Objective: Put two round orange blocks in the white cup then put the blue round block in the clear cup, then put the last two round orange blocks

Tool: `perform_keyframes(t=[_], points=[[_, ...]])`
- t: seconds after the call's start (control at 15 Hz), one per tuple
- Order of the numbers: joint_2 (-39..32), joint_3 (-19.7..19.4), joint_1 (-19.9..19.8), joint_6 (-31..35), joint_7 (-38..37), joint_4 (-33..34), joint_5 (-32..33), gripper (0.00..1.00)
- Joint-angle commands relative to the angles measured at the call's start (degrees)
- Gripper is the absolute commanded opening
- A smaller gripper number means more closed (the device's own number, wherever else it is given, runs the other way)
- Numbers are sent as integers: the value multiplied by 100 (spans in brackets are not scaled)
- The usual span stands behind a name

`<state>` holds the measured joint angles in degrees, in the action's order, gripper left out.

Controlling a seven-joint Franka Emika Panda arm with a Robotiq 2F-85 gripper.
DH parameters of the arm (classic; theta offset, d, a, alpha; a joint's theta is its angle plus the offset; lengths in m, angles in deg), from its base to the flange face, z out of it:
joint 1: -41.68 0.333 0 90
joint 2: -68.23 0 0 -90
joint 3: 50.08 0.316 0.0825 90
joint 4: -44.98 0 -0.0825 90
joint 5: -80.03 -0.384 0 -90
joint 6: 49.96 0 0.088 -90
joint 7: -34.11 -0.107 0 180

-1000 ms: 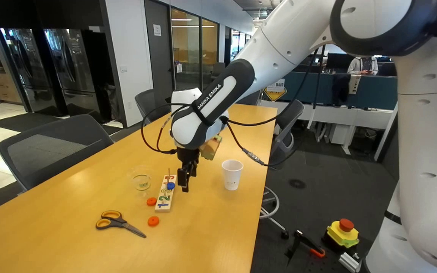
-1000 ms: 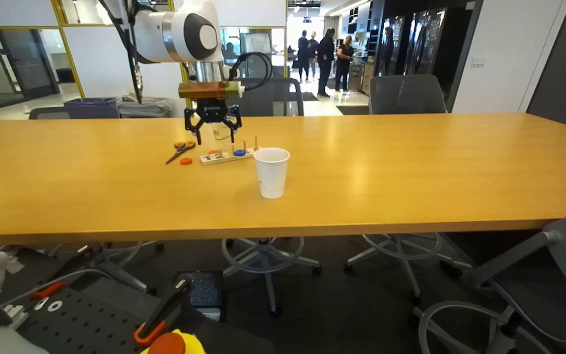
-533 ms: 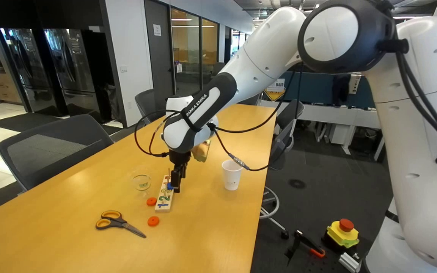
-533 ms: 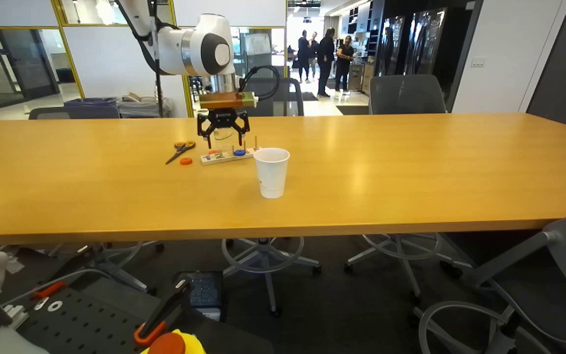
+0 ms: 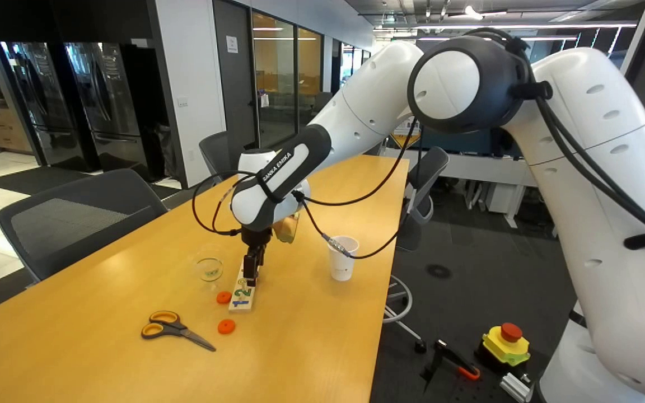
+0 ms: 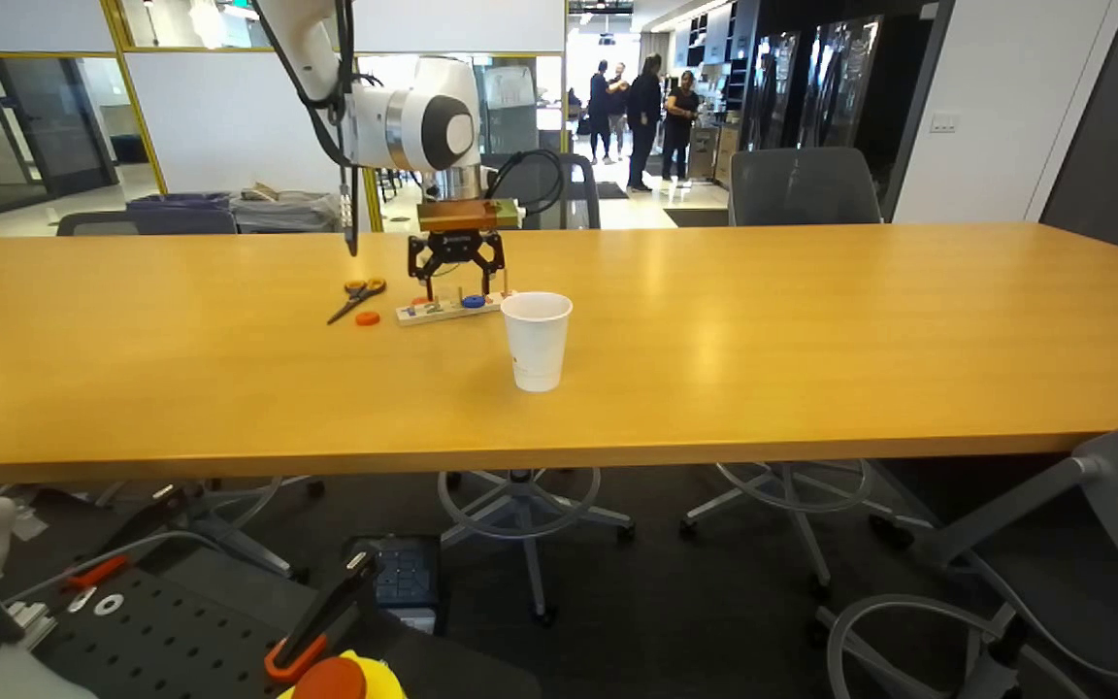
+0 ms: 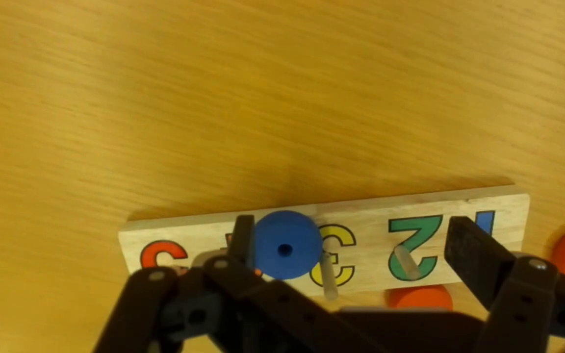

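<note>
A long wooden table point(image 5: 300, 358) stretches across the room, with tall steel refrigerators point(image 5: 101, 106) standing beyond it in an exterior view. A white robot arm point(image 5: 356, 109), bent at the elbow, reaches out above the tabletop, and a dark mesh chair point(image 5: 79, 218) stands beside the table. At the arm's end, a black gripper point(image 6: 458, 295) points down over a wooden number board point(image 7: 372, 250), its jaws spread wide. A pair of scissors point(image 5: 180, 331) lies flat on the table, apart from the board. The white cup point(image 5: 342, 268) stands upright near the table's edge, to one side of the board, while the shorter clear cup point(image 5: 209, 270) sits on the opposite side. The blue block point(image 7: 287, 242), a disc with a hole at its centre, lies near the middle of the board, close by one finger point(image 7: 241, 242) in the wrist view; whether the two touch cannot be told. One orange block point(image 7: 421, 297) rests just beside the board's long side; a second orange block point(image 5: 226, 326) lies beyond one end of the board, near the scissors' tip. Thin wooden pegs point(image 7: 329, 280) rise from the board.
</note>
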<state>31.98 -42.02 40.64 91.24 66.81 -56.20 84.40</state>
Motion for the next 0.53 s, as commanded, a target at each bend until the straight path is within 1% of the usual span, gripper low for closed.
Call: perform_keyframes(t=[0.0,0.2,0.47], points=[[-361,34,-29,-128,67,575,97,100],[-522,47,-71,-204,111,797,86,100],[-601,63,-130,-589,301,1029,81,100]])
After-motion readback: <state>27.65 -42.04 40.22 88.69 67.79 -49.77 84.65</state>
